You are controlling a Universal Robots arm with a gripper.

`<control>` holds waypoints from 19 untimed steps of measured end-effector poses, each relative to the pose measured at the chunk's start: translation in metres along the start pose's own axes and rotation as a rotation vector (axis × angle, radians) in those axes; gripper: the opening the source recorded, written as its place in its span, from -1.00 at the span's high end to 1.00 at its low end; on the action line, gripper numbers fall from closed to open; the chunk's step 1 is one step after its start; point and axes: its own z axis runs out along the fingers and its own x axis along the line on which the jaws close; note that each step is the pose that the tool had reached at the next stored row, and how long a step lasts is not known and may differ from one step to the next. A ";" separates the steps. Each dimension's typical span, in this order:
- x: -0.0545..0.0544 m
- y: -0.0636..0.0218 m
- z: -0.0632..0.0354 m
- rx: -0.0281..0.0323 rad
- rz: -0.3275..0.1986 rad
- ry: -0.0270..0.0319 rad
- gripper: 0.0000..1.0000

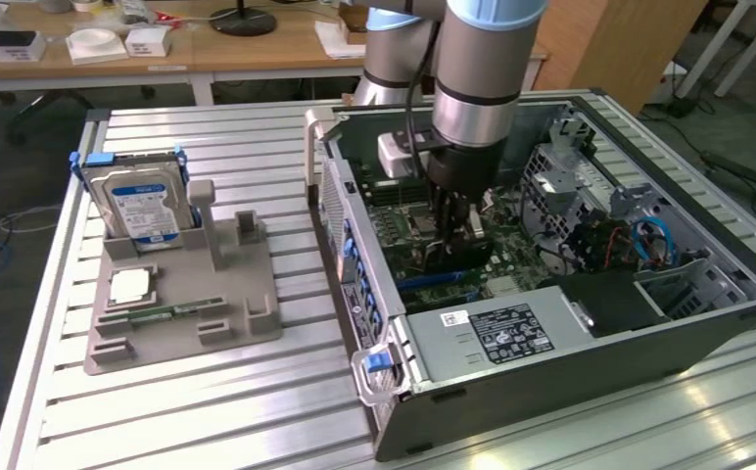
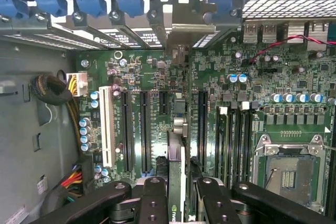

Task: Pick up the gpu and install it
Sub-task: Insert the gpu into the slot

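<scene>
Mostly hidden edge-on, the gpu [image 2: 177,156] stands clamped between the partly closed jaws of the gripper [image 2: 180,188], low over the motherboard [image 2: 220,93] inside the computer case [image 1: 691,323]. Whether its lower edge meets a slot cannot be made out.

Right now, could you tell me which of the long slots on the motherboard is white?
The slot beside the column of blue capacitors, nearest the power cables; most of the other long slots are black.

gpu [image 2: 176,174]: thin card with green edge, standing upright, edge-on, over motherboard [image 2: 220,87] expansion slots inside open case [image 1: 588,343].
</scene>
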 end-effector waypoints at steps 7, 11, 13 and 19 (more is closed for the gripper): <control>0.001 0.0038 -0.0002 0.0000 0.000 0.0001 0.47; 0.001 0.0068 -0.0003 0.0000 0.000 0.0001 0.47; 0.001 0.0076 -0.0003 0.0002 0.000 0.0000 0.47; 0.001 0.0078 -0.0004 0.0000 0.000 0.0001 0.47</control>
